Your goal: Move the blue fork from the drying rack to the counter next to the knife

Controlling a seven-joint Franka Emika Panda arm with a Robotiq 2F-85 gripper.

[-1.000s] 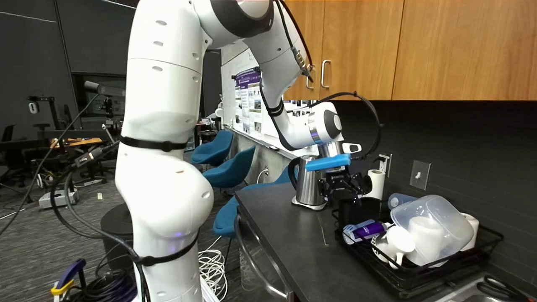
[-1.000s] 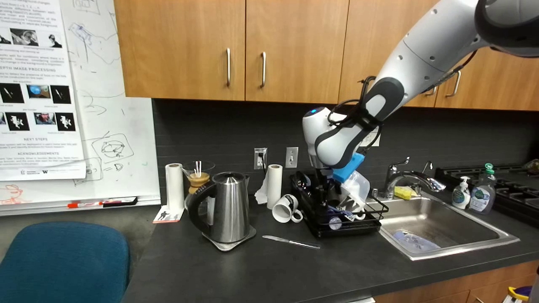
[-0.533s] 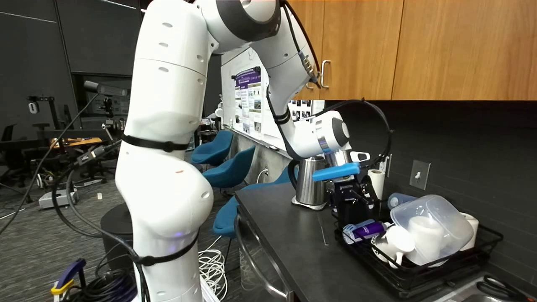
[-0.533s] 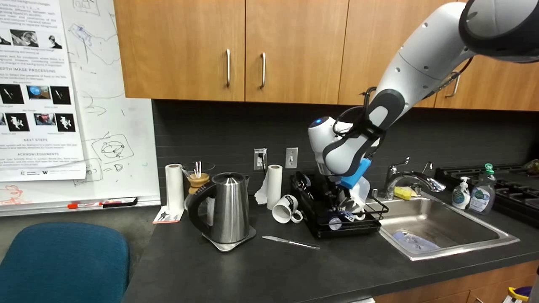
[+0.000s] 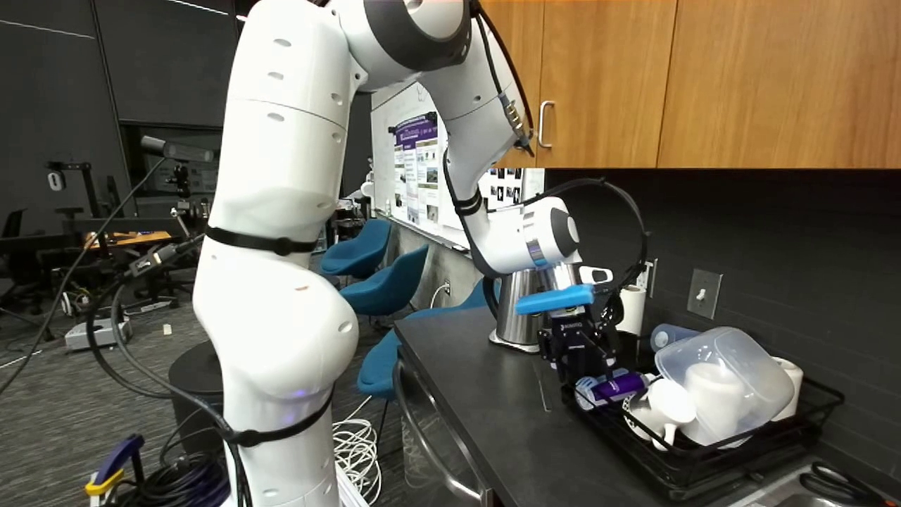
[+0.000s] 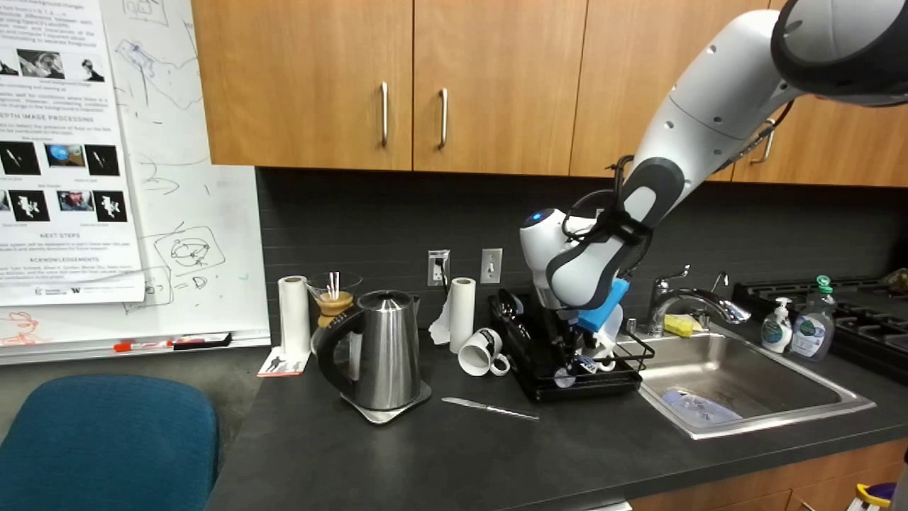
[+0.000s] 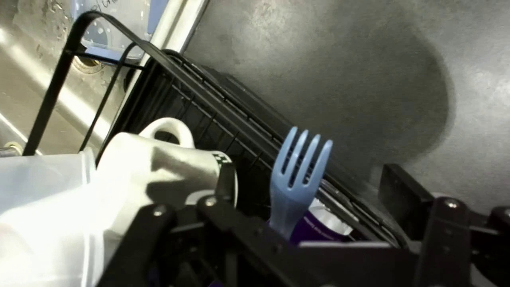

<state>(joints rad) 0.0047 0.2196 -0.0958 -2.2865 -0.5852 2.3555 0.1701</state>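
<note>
Right now the blue fork (image 7: 297,181) shows in the wrist view between the jaws, which stand wide apart, with a gap on either side of it. Seen from there, its four tines overlap the rim of the black drying rack (image 6: 589,387), and the lower part of its handle is hidden. I cannot tell whether it stands upright or leans. A purple bottle (image 7: 318,231) with white lettering shows just behind it, and a white mug (image 7: 175,159) lies on its side in the rack, partly behind one jaw. Beside that mug is a translucent plastic tub (image 5: 732,352), tilted in the rack.

In both exterior views the jaws hang low over the rack on the white arm (image 6: 681,142), and the fork is too hard to pick out. The silver table knife (image 6: 489,408) lies flat on the dark counter (image 6: 425,468), between the rack and the stainless steel kettle (image 6: 394,355), touching neither. A printed mug (image 6: 486,344) lies tipped over on the counter just beside the rack, near an upright paper towel roll (image 6: 462,312). On the rack's other side is the steel sink (image 6: 731,369), with a yellow sponge (image 6: 679,325) by the faucet (image 6: 660,316).
</note>
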